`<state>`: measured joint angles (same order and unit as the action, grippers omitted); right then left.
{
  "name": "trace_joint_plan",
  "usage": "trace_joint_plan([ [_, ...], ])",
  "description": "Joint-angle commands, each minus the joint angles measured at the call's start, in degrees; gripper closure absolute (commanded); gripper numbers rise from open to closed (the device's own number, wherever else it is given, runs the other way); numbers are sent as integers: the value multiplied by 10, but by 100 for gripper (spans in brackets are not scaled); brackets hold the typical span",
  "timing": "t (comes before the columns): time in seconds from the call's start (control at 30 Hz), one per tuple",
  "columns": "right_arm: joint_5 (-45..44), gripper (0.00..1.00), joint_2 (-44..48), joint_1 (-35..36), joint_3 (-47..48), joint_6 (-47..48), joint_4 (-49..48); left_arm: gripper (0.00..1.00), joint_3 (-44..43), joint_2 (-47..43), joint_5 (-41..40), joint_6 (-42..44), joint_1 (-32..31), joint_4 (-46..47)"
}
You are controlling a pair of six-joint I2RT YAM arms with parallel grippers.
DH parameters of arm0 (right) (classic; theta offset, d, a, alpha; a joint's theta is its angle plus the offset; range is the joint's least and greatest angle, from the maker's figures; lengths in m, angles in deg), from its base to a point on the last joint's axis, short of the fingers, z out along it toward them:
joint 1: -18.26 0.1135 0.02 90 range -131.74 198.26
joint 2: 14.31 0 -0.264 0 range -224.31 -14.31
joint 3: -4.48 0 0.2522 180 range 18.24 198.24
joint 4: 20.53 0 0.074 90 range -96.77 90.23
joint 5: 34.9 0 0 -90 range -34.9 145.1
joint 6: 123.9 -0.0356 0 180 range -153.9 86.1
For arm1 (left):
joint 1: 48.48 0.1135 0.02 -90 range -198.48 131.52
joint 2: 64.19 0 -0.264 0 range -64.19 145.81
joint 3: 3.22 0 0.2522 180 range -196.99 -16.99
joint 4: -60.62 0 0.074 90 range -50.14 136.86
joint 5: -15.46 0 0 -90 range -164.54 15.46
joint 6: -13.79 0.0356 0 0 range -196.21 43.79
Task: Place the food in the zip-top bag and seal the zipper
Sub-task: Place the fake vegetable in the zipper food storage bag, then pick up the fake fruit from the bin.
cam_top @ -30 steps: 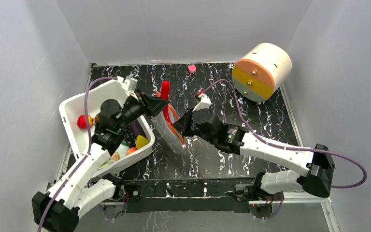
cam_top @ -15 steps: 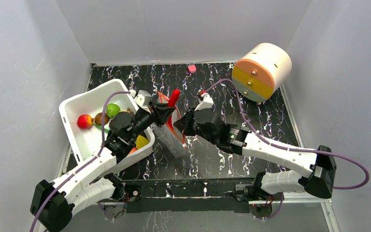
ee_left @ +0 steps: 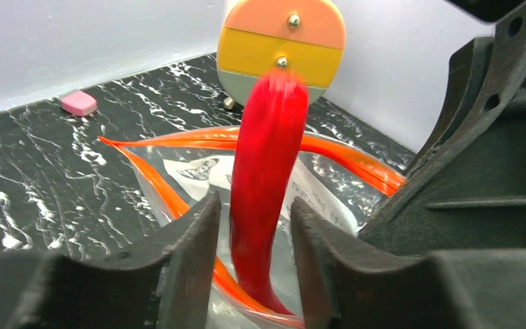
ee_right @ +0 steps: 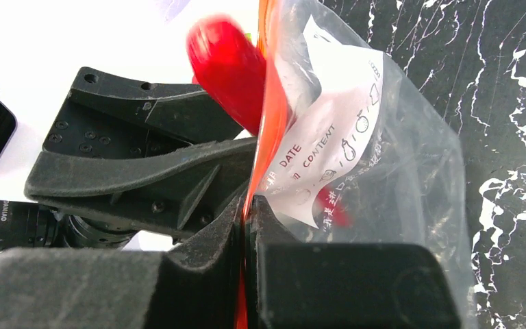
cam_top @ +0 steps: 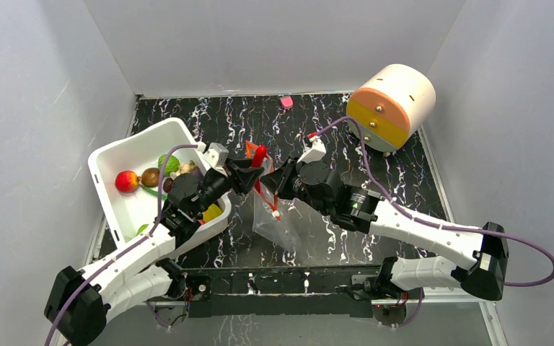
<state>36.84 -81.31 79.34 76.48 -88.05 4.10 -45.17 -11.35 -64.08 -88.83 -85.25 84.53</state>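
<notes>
Your left tool [ee_left: 255, 203] sits just beside the right tool [ee_right: 248, 226], jaws partly parted. The red chili [ee_left: 267, 151] stands upright between its fingers [ee_left: 185, 253] and is blurred. Pinched or loose: you cannot tell.

The chili's thin lower tip is inside the open mouth of the zip-top bag [ee_right: 397, 157], just past your left fingertips. Its blunt end rises above them.

Your right tool is clenched on the zipper [ee_right: 274, 116], the orange strip at the bag's rim. The bag hangs below that tool toward the desk [cam_top: 404, 180], its white label [ee_right: 329, 151] facing the wrist camera.

Behind your left tool is the white tub [cam_top: 115, 209], holding the red apple [cam_top: 124, 181] and the green round fruit [cam_top: 168, 163]. Well beyond both tools are a round drawer unit [cam_top: 389, 104] and a small pink piece [cam_top: 286, 102].
</notes>
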Motion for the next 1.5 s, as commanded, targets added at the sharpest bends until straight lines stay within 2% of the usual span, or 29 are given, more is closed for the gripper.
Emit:
trace_joint_plan([
  [0.0,-32,100,22,2,-10,11,-46,48,-9,-25,6,-31,-4,19],
  [0.07,-41,100,31,2,-22,23,-55,36,-18,-36,12,-52,-4,-8],
  [0.13,-44,100,43,2,-36,42,-75,30,-29,-46,22,-71,-4,-41],
  [0.23,-45,100,59,1,-50,50,-94,28,-40,-63,11,-98,-4,-94],
  [0.4,-43,100,77,2,-58,87,-96,28,-71,-88,-61,-114,-4,-211],
  [0.63,-87,100,113,1,-65,128,-37,24,-148,-76,-101,-109,-4,-383],
  [0.77,-128,100,141,1,-61,157,6,17,-191,-71,-165,-115,-4,-480],
  [0.93,-177,100,166,2,-57,185,68,3,-224,-67,-261,-111,-4,-562],
  [1.17,-170,100,198,2,-87,185,73,1,-279,-21,-359,-95,-2,-657],
  [1.3,-162,100,207,2,-101,183,63,2,-319,16,-374,-88,41,-707],
  [1.47,-160,100,213,2,-113,185,51,4,-321,51,-288,-80,179,-700],
])
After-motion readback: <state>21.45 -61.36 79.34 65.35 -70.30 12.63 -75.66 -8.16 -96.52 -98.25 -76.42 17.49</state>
